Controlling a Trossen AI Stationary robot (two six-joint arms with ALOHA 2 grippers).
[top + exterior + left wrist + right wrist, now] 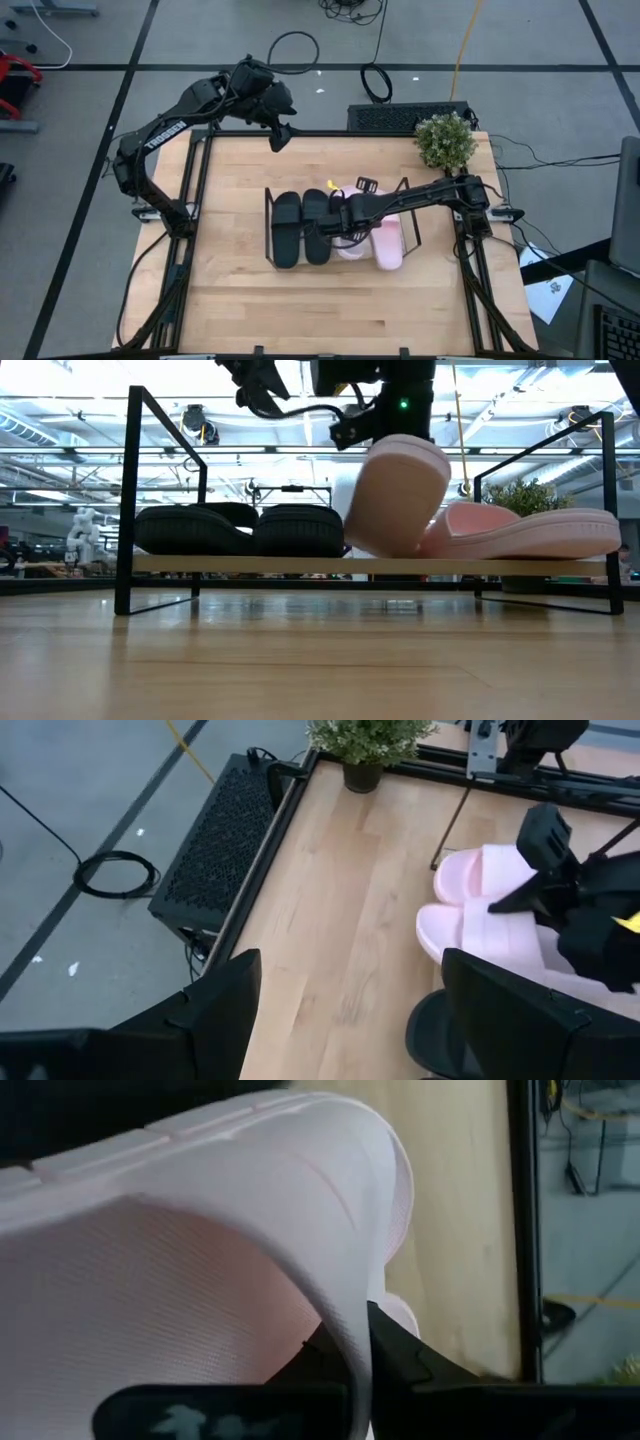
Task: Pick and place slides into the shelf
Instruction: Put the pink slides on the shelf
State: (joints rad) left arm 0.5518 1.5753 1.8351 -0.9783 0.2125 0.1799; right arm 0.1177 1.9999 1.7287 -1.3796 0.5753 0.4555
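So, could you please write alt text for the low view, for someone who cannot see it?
The right gripper holds a pale pink slide tilted on the shelf, beside a flat pink slide. Two black slides already sit at the shelf's other end.

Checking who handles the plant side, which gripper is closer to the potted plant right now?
Right. The left gripper hovers over the table's far edge, level with the potted plant. The right gripper is closer, down at the shelf.

White lettering reading "TROSSEN" runs along the left arm (163, 131) in the high view. No other text can be read anywhere.
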